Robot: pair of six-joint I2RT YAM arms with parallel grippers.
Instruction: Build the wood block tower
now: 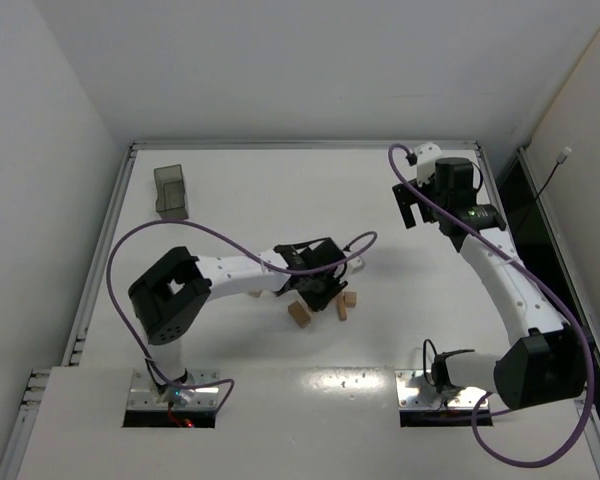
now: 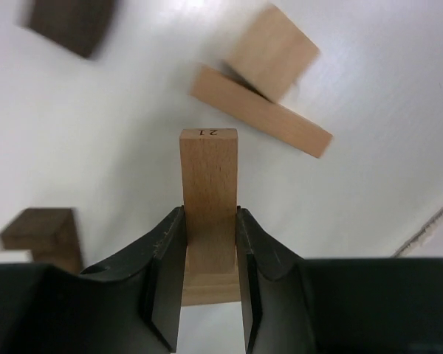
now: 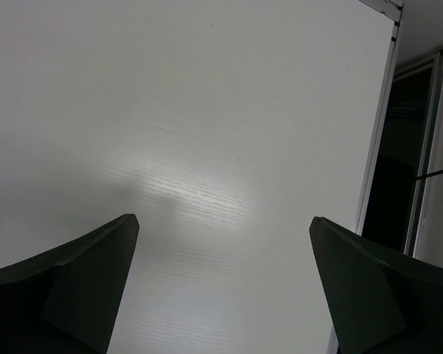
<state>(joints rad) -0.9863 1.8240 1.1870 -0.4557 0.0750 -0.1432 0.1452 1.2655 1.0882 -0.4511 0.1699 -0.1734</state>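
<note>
Nearest the arm bases, the left arm reaches toward two o'clock to the middle of the surface (image 1: 230, 200). There the left gripper (image 2: 209, 217) hangs over the wooden blocks (image 1: 299, 314), a loose cluster in which no tower shows yet. Its jaws are clamped on the long side faces of a light tan bar (image 2: 209, 177), which juts out past them with a numbered end face outermost. Around the held bar in the wrist view, the nearer dark brown piece (image 2: 40, 232) lies at eight o'clock. The farther dark brown piece (image 2: 70, 22), blurred, is at eleven o'clock. At one o'clock is a flat tan bar (image 2: 280, 122) with a tan block (image 2: 273, 51) touching its far side, though whether it lies on the bar or against it cannot be told. The grip sits toward one end of the held bar, so the bar could likely pivot when its free end meets anything. A descent drifting toward one o'clock would probably nudge the tan block off the flat bar. Letting go on an uneven seat would likely tip the piece over. The purple cable (image 1: 364, 238) looping just beside the wrist might also sweep loose blocks. Farther out, at two o'clock, the right gripper (image 3: 221, 287) hovers over bare surface with its jaws wide apart and nothing between them, well apart from the blocks. Farthest, at eleven o'clock, stands a grey plastic bin (image 1: 170, 190).
</note>
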